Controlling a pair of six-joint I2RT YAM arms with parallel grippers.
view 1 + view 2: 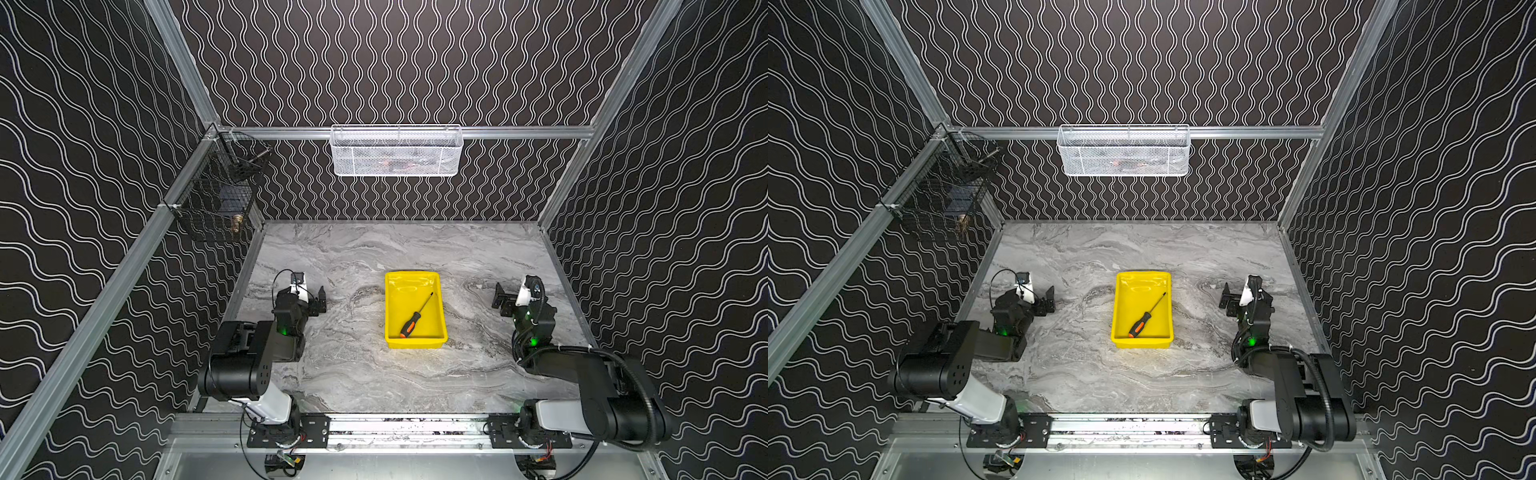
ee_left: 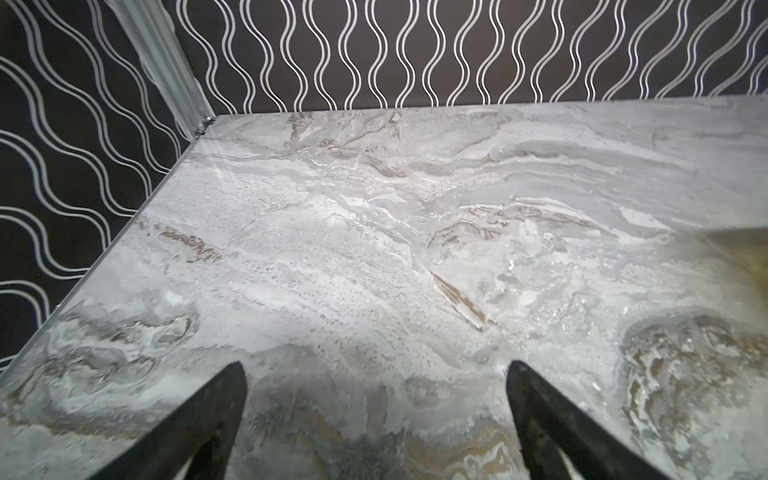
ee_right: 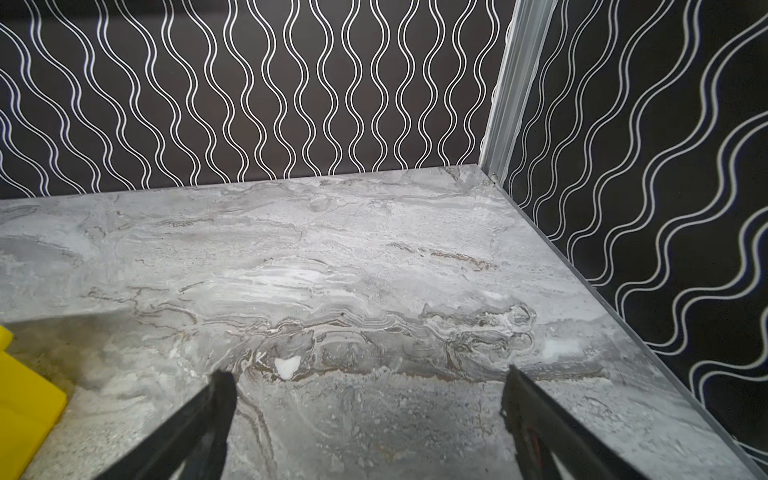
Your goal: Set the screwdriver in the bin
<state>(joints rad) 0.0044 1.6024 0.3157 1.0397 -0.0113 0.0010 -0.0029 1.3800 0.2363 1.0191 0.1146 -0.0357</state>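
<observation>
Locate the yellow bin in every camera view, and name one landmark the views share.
Top view: the bin sits mid-table, just right of centre, with the screwdriver inside.
Top view: mid-table, just left of centre.
Left wrist view: not in it.
Right wrist view: only one corner shows, at the lower left edge.
Shared landmark: the grey marble table.

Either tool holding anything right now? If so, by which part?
Nothing is held. The left tool and right tool are both open and empty; the screwdriver lies loose in the bin.
</observation>
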